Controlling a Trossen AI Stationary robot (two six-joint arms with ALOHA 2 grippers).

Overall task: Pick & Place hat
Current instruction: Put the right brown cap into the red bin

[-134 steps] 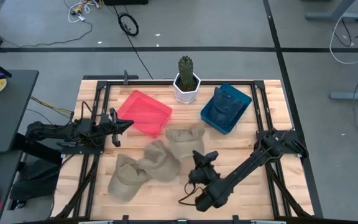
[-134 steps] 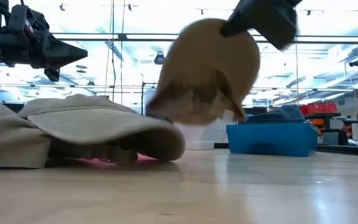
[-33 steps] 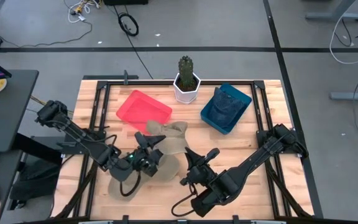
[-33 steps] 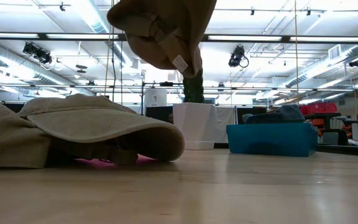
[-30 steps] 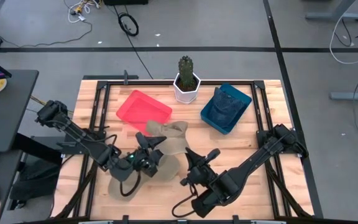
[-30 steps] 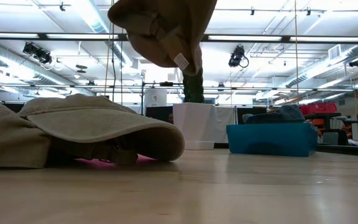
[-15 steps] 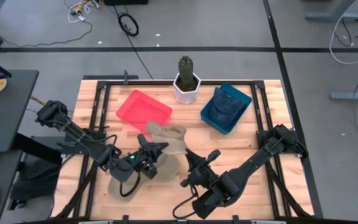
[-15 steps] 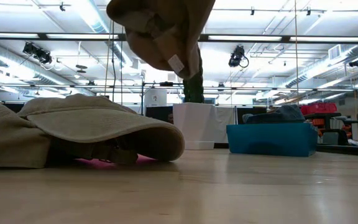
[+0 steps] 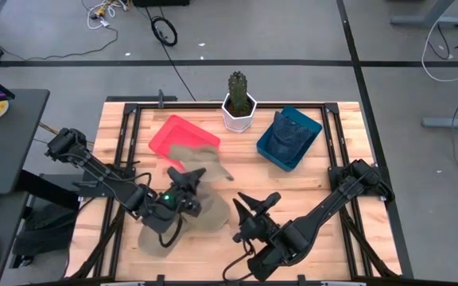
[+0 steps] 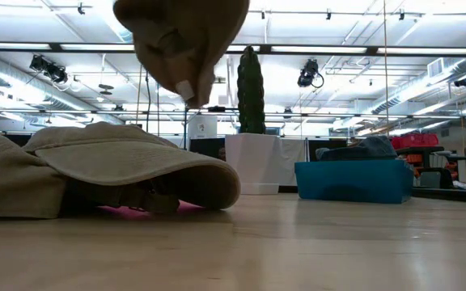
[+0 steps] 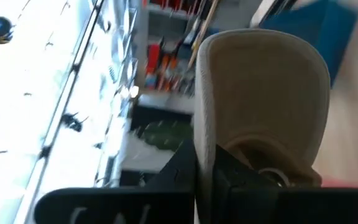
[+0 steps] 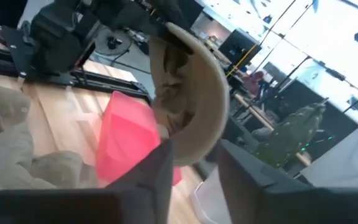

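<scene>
- The left gripper (image 9: 183, 184) is closed on the brim of a tan hat (image 9: 196, 161). It holds the hat in the air, between the middle of the table (image 9: 324, 199) and the red tray (image 9: 175, 133).
- In the left wrist view the brim (image 11: 261, 93) is pinched between the dark fingers (image 11: 229, 180), so this grip carries the hat's weight.
- The right gripper (image 9: 249, 208) is just beside the hat, and its jaws stand apart. In the right wrist view the hat sits in front of the gap, and I cannot tell if the fingers (image 12: 148, 174) touch it. I judge that the right arm has given the hat over to the left arm.
- The hat hangs high, probably to pass over the two other hats (image 9: 173, 222) that lie on the table under the left arm.
- The red tray is the nearest container, so I think the hat goes there. The blue bin (image 9: 289, 139) already holds something dark.
- A cactus pot (image 9: 238, 107) stands at the far edge, out of the way.
</scene>
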